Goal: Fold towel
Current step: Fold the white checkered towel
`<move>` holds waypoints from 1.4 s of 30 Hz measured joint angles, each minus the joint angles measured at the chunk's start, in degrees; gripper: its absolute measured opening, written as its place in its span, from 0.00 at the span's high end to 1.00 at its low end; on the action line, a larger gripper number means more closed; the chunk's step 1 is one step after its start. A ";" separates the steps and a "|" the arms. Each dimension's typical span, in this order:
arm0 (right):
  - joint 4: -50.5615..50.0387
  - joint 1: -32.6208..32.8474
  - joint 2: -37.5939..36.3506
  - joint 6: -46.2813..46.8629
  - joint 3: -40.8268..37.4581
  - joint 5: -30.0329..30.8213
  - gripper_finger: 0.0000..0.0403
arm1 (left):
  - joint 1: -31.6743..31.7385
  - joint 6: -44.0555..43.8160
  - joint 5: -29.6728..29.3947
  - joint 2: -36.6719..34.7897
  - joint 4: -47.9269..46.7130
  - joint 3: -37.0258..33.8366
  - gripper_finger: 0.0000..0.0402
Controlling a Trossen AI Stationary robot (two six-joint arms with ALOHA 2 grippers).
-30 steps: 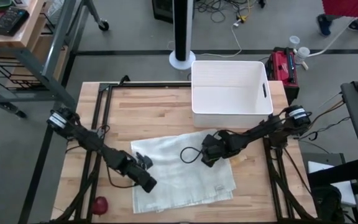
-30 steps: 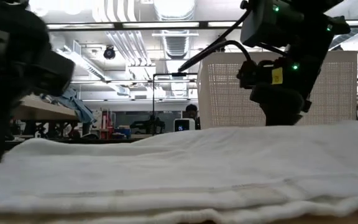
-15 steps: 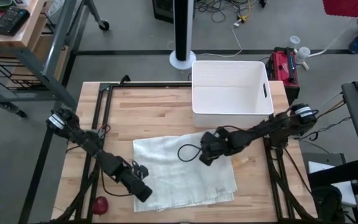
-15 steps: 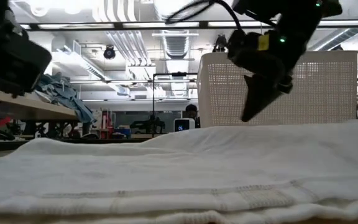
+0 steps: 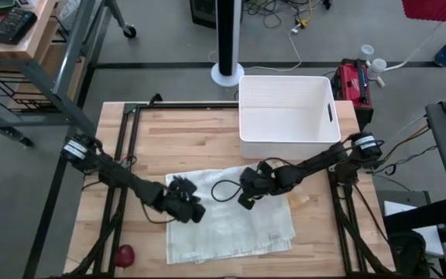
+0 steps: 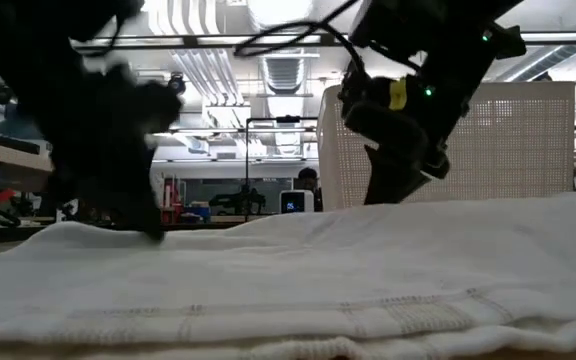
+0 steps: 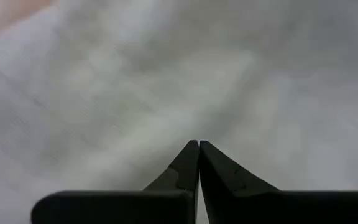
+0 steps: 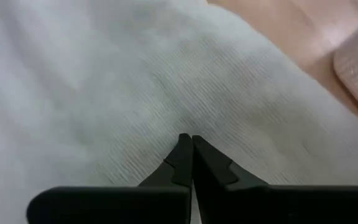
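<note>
1. Towel (image 5: 231, 221), one white cloth, lies flat on the wooden worktop (image 5: 184, 139), just in front of one white bin (image 5: 286, 108).
2. Left hand (image 5: 186, 203) moves just above the towel's left part, fingers (image 7: 188, 163) closed together.
3. Right hand (image 5: 246, 195) moves above the towel's upper middle, fingers (image 8: 182, 157) closed together.
4. One red ball (image 5: 124, 254) sits left of the towel.
</note>
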 joint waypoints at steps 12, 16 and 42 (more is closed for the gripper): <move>-13.52 0.00 0.66 5.75 0.13 1.22 1.00 | -0.23 -4.03 8.99 4.24 -0.59 -1.45 1.00; -12.87 0.02 0.66 4.77 0.11 1.01 1.00 | -1.49 -5.05 9.96 1.63 -2.28 -1.80 1.00; -21.81 5.00 -11.43 0.94 2.34 -2.79 1.00 | -1.89 -8.00 7.97 -3.56 -19.53 -1.65 1.00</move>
